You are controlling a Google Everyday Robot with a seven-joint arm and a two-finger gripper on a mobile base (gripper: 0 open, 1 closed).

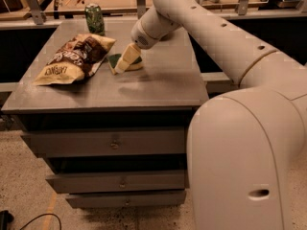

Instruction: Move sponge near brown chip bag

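The sponge, dark green on top with pale yellow foam below, lies on the grey cabinet top just right of the brown chip bag. The brown chip bag is large and crinkled, dark brown in the middle with pale yellow ends, and lies on the left half of the top. My gripper reaches down from the upper right and is open above the sponge, its pale fingers covering the sponge's middle part. The sponge sits low at the surface, a small gap from the bag's right edge.
A green can stands upright at the back left of the cabinet top, behind the bag. My arm crosses above the right rear of the top. The cabinet has drawers below. A counter runs behind it.
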